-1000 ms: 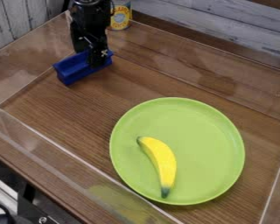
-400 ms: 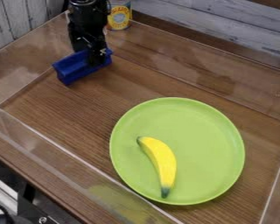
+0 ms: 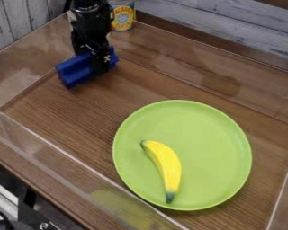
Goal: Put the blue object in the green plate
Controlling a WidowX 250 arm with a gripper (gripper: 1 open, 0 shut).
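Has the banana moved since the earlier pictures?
No. The banana lies at the same spot inside the green plate, its upper tip near the plate's left rim.

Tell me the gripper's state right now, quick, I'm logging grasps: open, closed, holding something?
Gripper: down at the blue block; whether it is open or closed on it can't be told, its fingertips are too dark and small.

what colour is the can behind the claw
yellow and white can, seen best in the only current camera view

The wooden surface [image 3: 93, 113] is viewed obliquely from above, at moderate range, with the lime-green plate [image 3: 183, 155] at five o'clock.
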